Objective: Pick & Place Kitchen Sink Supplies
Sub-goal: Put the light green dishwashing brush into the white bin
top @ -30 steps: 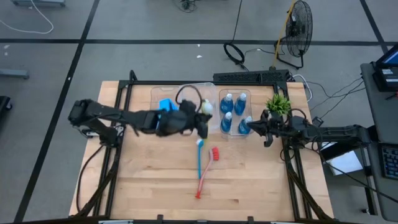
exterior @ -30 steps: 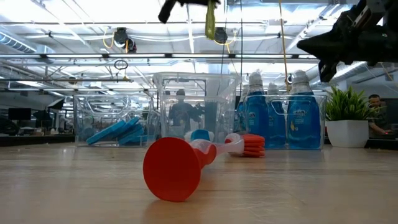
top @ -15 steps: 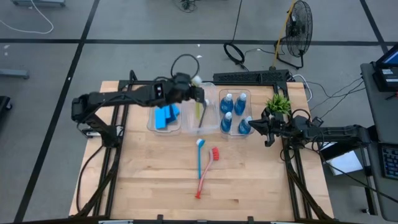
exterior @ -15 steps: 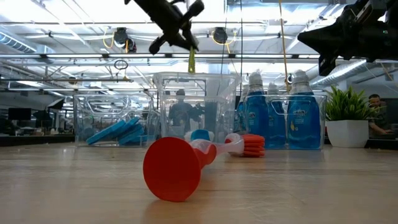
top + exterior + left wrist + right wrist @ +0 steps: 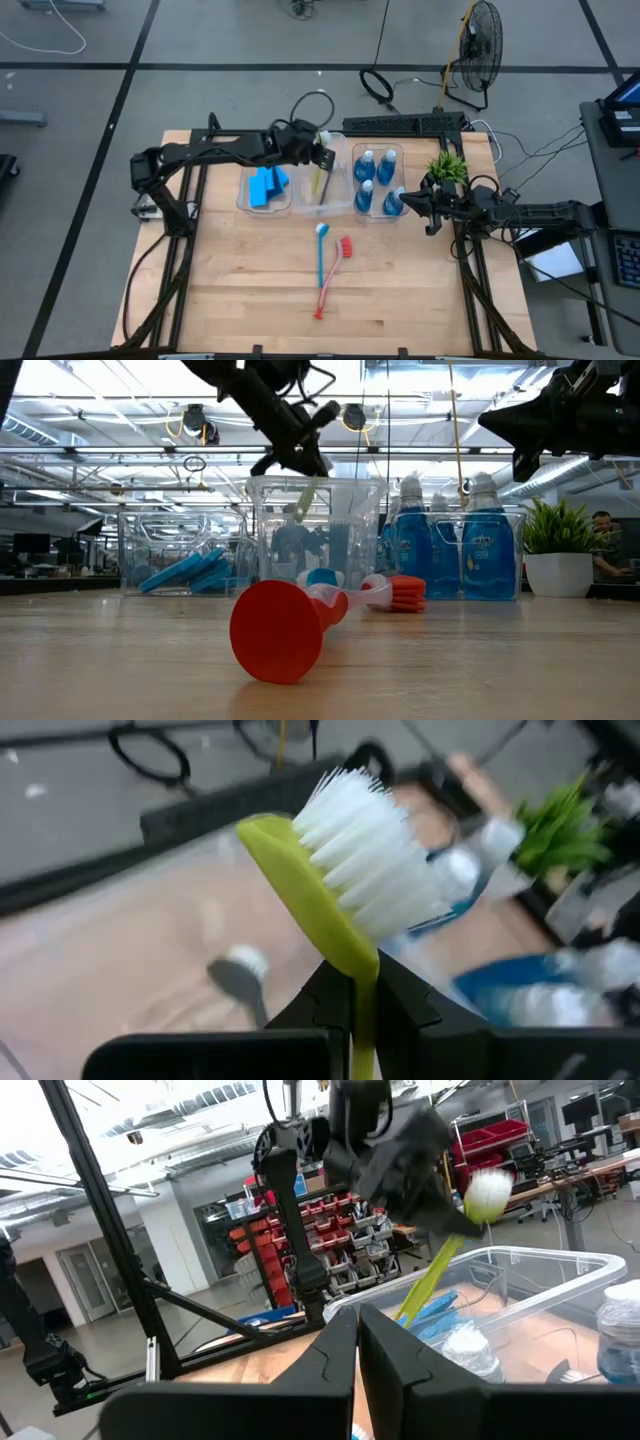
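My left gripper (image 5: 318,157) is clamped on the yellow-green brush (image 5: 320,178), handle hanging steeply below it into the middle clear bin (image 5: 322,207), bristle head up top. Right gripper (image 5: 412,203) is closed, empty, parked beside the bottles (image 5: 375,180).

the worktop (image 5: 250,280) is pale planked wood with a matt, lightly grained face, edged by a dark metal frame (image 5: 190,200). the bins (image 5: 318,530) are clear glossy plastic, as are the bottles (image 5: 482,550) of blue liquid. the yellow-green brush (image 5: 340,910) is smooth shiny plastic with stiff white bristles, the red brush (image 5: 285,625) has a satin plastic handle, and the sponges (image 5: 266,186) look soft and dull.
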`<state>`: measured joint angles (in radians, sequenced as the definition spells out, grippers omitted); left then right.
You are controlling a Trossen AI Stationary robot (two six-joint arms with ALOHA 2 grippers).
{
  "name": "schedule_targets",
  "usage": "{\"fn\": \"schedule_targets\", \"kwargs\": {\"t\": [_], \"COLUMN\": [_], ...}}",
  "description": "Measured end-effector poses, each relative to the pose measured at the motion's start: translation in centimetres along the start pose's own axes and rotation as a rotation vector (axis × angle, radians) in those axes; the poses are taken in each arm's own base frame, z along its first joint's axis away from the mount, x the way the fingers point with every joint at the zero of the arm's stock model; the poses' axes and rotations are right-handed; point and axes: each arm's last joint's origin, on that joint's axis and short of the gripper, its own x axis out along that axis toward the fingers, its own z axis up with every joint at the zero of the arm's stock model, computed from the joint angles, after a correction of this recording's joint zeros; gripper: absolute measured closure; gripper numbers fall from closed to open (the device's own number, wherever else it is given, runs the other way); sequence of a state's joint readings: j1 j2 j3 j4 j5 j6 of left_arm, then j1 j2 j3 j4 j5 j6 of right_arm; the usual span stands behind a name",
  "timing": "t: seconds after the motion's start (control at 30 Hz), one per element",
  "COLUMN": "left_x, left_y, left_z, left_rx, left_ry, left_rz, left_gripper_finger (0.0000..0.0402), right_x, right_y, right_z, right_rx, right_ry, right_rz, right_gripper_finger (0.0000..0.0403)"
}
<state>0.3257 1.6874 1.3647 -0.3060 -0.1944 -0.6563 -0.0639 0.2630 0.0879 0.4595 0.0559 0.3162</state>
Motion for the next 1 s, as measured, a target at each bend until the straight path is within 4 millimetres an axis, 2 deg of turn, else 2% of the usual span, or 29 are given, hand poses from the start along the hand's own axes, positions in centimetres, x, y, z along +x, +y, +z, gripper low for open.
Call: {"fn": "schedule_targets", "kwargs": {"t": [0.13,0.4,0.73,1.0], "left_x": [1.4,1.9,4.1,4.4], "left_y": [0.3,0.3,0.3,0.7], "left_z": [-0.8,-1.3,-2.5,-2.6], "left_rx": [0.003,0.036,0.051,0.068], "left_ry": [0.051,0.078,0.117,0.122], "left_rz": [0.009,0.009,-0.009,0.014], "left_gripper_finger": [0.0382,0.0382,0.0382,0.0379], "right_x": [0.0,0.0,0.0,0.0], "right_y": [0.0,0.0,0.0,0.0], "right_z": [0.0,0.0,0.0,0.0], "right_rx": [0.002,0.001,0.005,0.004], "right_ry": [0.000,-0.001,-0.001,-0.001], "right_rz": [0.000,0.000,0.001,0.001], "right_gripper_finger": [0.0399,0.0399,0.0399,0.0399]}}
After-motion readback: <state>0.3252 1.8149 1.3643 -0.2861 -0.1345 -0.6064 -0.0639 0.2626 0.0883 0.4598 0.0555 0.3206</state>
